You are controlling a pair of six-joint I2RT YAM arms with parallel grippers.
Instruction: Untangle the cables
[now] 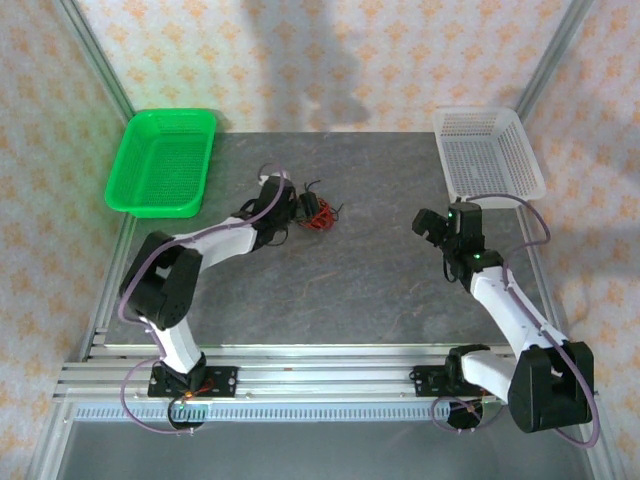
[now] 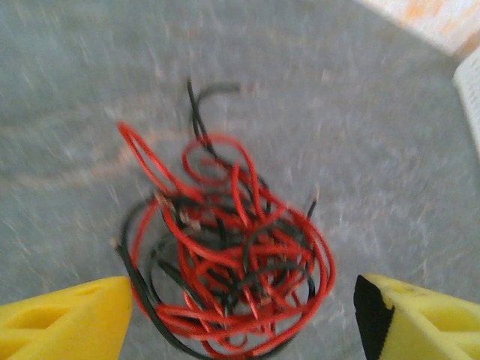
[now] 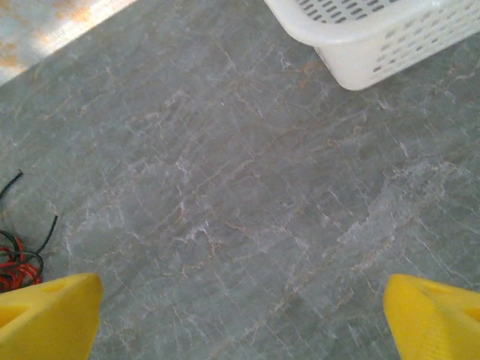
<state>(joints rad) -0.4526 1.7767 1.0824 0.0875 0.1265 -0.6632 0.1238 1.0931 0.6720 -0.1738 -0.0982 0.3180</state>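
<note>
When viewed from the top external cam, the cables (image 1: 315, 212) are seen as one small red & black tangle on the table (image 1: 380, 290), toward the far edge and left of centre, well apart from both baskets. The left claw (image 1: 300, 211) is reached out to the tangle's left side, just beside it; its jaw state can't be told from this angle. The right claw (image 1: 428, 226) is held over bare table in the right half, well apart from the cables. A green basket (image 1: 152, 208) is set at the far-left corner, a white basket (image 1: 497, 196) at the far-right corner.

Left wrist cam: pic is blurred. The cables (image 2: 232, 255) are shown as a knot of red loops w/ black strands threaded through, lying on the grey table (image 2: 360, 112); one black end is curled out on the side away from the claw. The left claw (image 2: 244, 296) is released, jaws spread wide, w/ yellow fingers (image 2: 67, 319) placed either side of the tangle's near part. Contact btwn fingers and wires can't be judged; nothing is seen clamped.

Right wrist cam: the right claw (image 3: 241, 289) is released too, yellow fingers (image 3: 45, 315) wide apart w/ bare table (image 3: 225, 187) btwn them. A bit of the cables (image 3: 16, 262) is caught at the pic's left border. Part of the white basket (image 3: 352, 64) is seen at upper right, resting on the table.
</note>
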